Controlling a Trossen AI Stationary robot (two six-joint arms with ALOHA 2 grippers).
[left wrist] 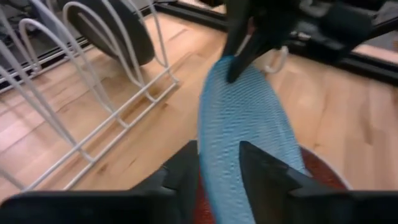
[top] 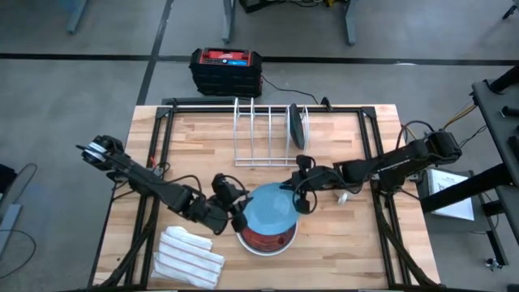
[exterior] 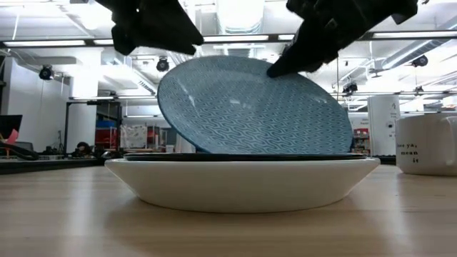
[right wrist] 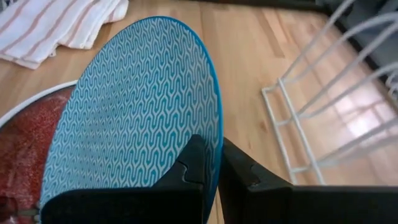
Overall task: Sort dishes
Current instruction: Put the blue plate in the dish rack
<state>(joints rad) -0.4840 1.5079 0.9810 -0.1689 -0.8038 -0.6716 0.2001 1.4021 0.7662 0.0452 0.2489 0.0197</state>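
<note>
The light blue dish (top: pixel 268 207) is tilted over the red dish (top: pixel 263 238), which lies in the white dish (exterior: pixel 243 182). My right gripper (right wrist: pixel 213 171) is shut on the light blue dish's raised rim. My left gripper (left wrist: pixel 219 177) is open, its fingers standing on either side of the dish's opposite, left rim; I cannot tell if they touch it. The dark blue-grey dish (top: pixel 298 126) stands on edge in the wire rack (top: pixel 255 134). My right gripper pinches the light blue dish's rim (right wrist: pixel 211 134) on its right side between its two fingers, one on each face. The fingers come from the table's right, slanting down. The dish is tilted, held rim up; its low rim (exterior: pixel 214 148) is hidden behind the white dish's wall.
A folded striped cloth (top: pixel 190 255) lies at the near left. A pale mug (exterior: pixel 427 143) stands right of the stack. The rack's left slots (left wrist: pixel 56 93) stand open. A black and red box (top: pixel 225 69) sits beyond the table's far edge.
</note>
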